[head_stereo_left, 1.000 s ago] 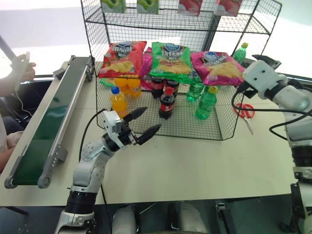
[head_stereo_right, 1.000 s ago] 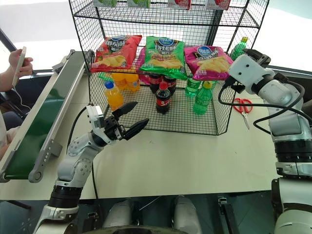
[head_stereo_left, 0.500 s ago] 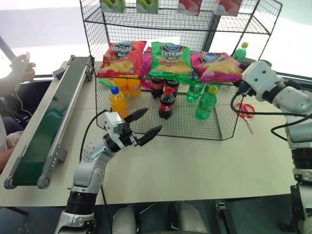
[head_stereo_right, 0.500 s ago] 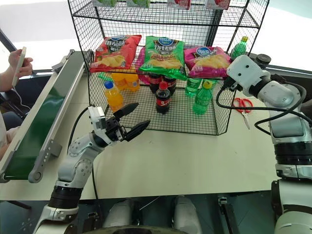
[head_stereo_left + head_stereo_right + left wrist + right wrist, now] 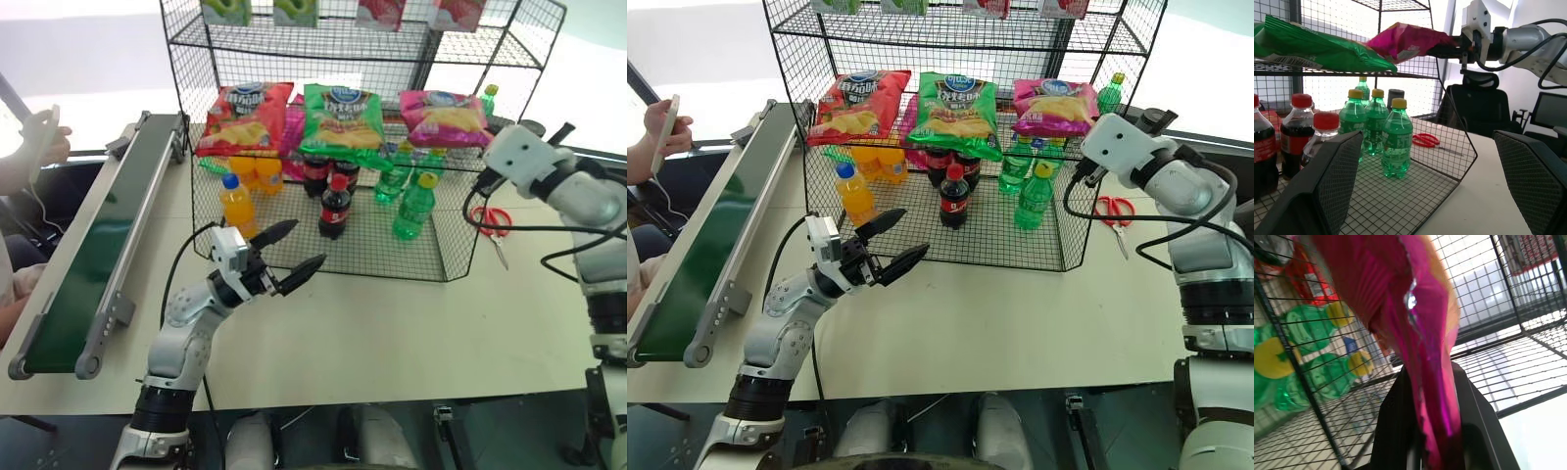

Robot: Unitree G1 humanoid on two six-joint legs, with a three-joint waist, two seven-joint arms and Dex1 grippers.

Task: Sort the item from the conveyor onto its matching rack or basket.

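Note:
The magenta-pink crisp bag, the item (image 5: 446,106), hangs roughly level at the right end of the black wire rack's (image 5: 304,47) middle shelf. My right gripper (image 5: 1427,382) is shut on the bag's near edge, and the left wrist view also shows that gripper (image 5: 1444,49) pinching it. The left gripper (image 5: 307,242) hovers open and empty over the table in front of the rack's lower basket. Along the table's left edge runs the dark green conveyor (image 5: 98,255), with nothing on its belt.
A red bag (image 5: 245,116) and a green bag (image 5: 343,119) lie on the same shelf. Cola (image 5: 335,206), orange (image 5: 237,204) and green bottles (image 5: 414,206) stand in the lower basket. Red scissors (image 5: 490,217) lie at the right. A person's hand (image 5: 44,137) holds a phone at far left.
My right gripper has shut on the pink bag's edge, and the bag has risen from a slant to near level, farther back. The left arm has stayed put.

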